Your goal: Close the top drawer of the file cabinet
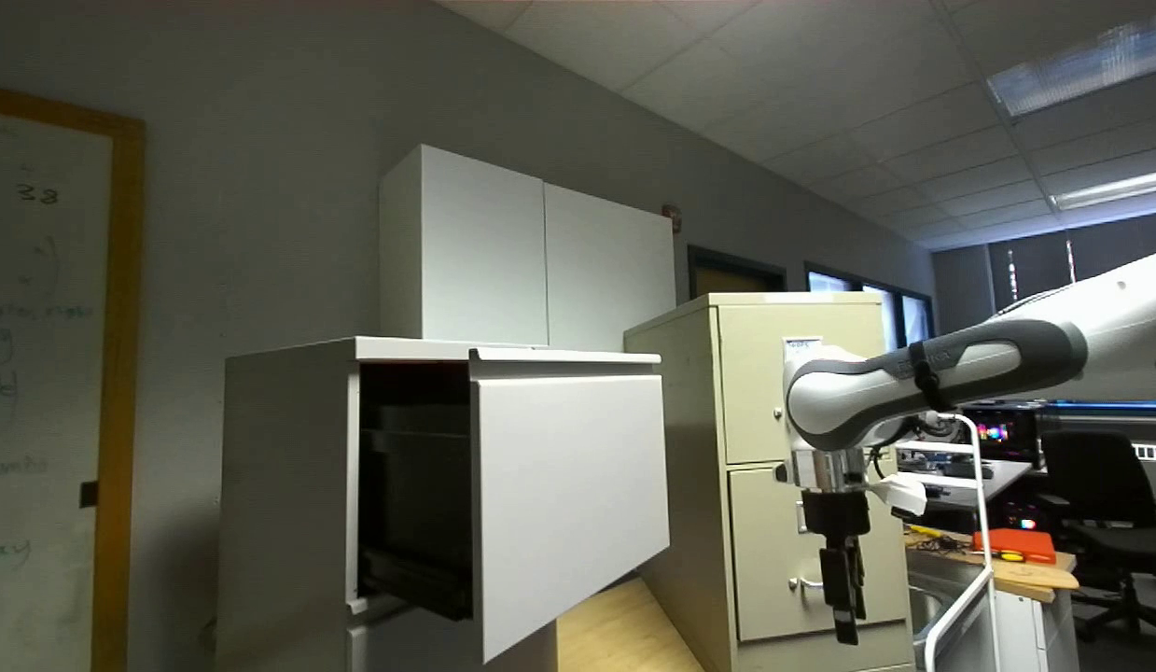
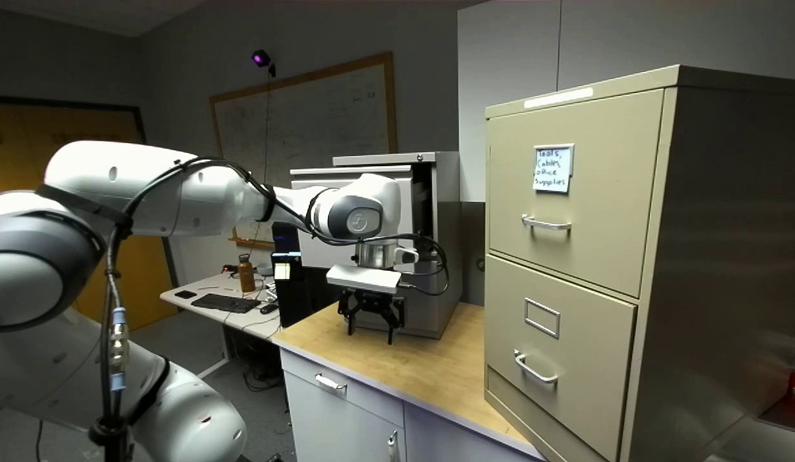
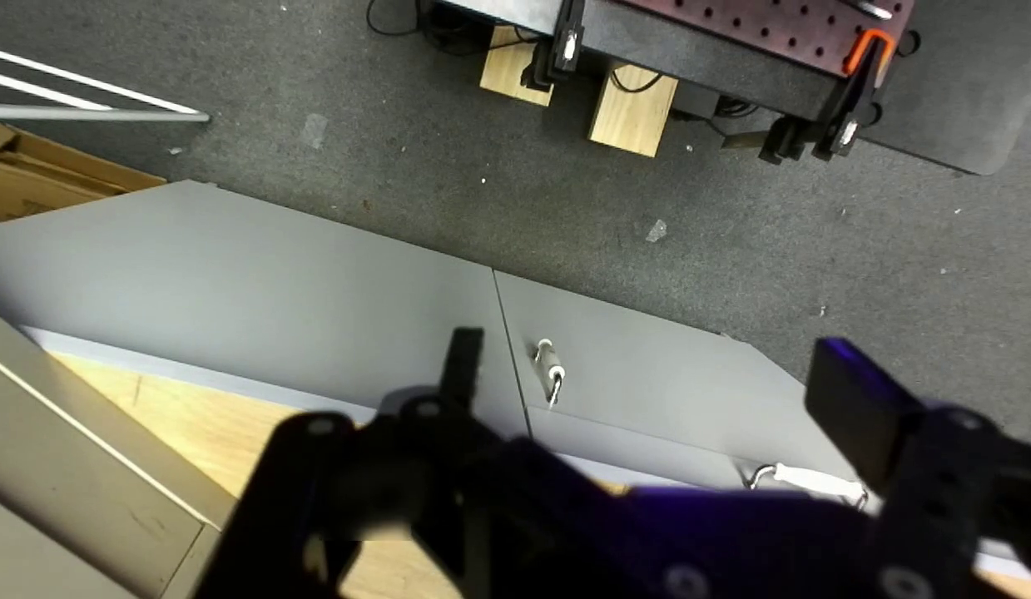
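The file cabinet is the pale grey-white metal box, seen in both exterior views. Its top drawer is pulled out; the flat pale front panel shows in both exterior views. A dark interior is visible beside the panel. My gripper points down, apart from the panel and in front of it, in both exterior views. In an exterior view the arm hides part of the panel. In the wrist view the fingers are spread wide with nothing between them; the drawer is out of view there.
The beige cabinet with handled drawers stands beside the file cabinet. A white wall cupboard hangs above. Both cabinets stand at a wooden counter over grey base cabinets with handles. A desk stands behind.
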